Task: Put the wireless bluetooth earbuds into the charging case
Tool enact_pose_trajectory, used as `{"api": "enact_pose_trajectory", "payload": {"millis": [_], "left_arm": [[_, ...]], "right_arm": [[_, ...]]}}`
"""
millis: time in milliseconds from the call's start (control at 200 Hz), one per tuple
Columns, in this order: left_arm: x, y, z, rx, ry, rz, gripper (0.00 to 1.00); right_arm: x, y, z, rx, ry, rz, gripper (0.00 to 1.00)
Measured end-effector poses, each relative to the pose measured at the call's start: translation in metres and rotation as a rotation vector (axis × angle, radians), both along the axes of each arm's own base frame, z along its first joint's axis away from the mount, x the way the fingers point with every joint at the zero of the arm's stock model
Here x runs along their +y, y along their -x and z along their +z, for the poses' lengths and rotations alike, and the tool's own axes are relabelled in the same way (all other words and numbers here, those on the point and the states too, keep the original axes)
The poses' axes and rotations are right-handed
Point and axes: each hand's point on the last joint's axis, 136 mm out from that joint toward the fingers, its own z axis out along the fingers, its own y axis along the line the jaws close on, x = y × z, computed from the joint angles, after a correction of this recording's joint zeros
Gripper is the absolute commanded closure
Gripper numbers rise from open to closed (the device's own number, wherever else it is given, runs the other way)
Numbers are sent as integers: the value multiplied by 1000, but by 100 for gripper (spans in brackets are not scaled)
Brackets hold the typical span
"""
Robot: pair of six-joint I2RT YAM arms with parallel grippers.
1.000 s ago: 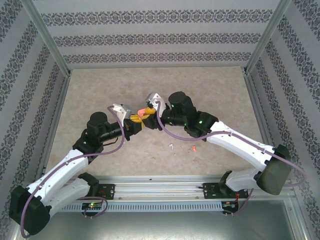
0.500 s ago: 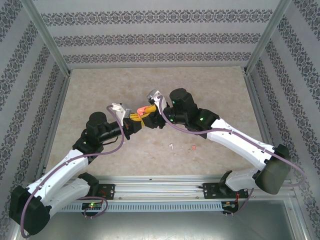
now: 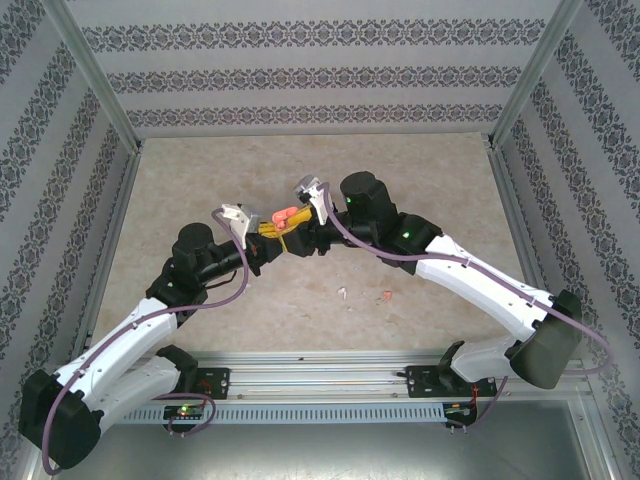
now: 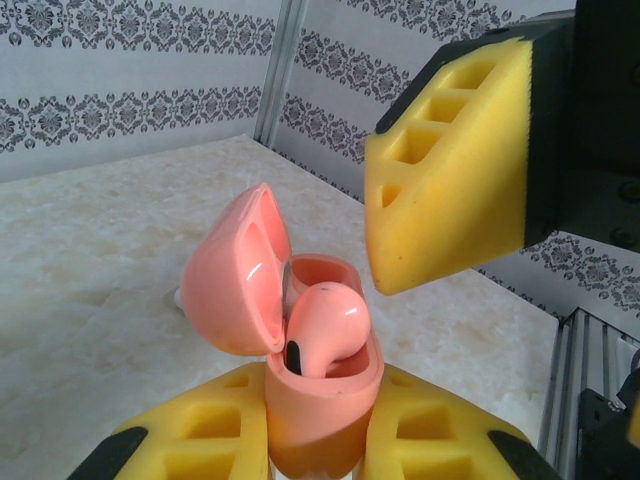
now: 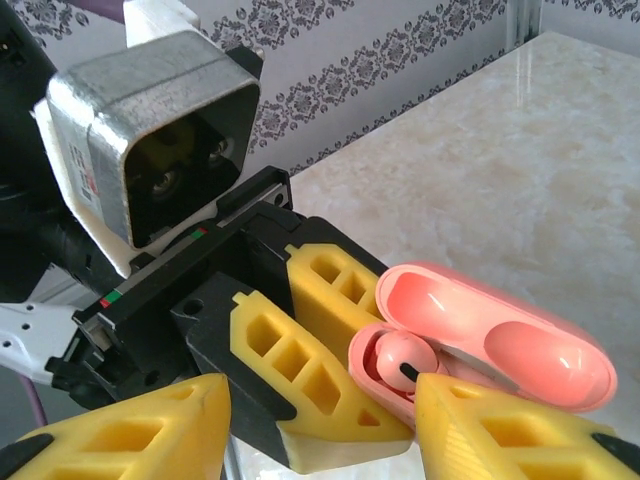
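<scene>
Left end effector (image 4: 320, 440) clenched on open pink case (image 4: 325, 395), one pink earbud (image 4: 325, 325) seated; right end effector (image 5: 320, 425) released, fingers apart alongside; next, probably fetch second pink earbud (image 3: 387, 295) off tabletop (image 3: 200, 170).

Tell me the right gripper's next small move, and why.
Probably back the right gripper away from the case. Its jaws stand open, a pink earbud already sits in the open case, which the left gripper holds, and a second pink earbud lies on the table.
</scene>
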Motion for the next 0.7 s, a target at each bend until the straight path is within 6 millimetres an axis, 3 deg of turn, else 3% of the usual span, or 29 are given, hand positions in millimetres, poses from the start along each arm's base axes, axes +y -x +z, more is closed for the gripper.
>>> {"api": "enact_pose_trajectory", "payload": {"millis": [150,385,699], "left_arm": [[0,0,0,0,0,3,100],[1,-1,0,3,1,8,100],[-5,3,5,-11,21,-36,100]], "right_arm": [[-5,-5,9,44,-28,-33,52],[-20,-13,27,129,-108,-93,74],[-13,-2,29,209,-140,-32,85]]}}
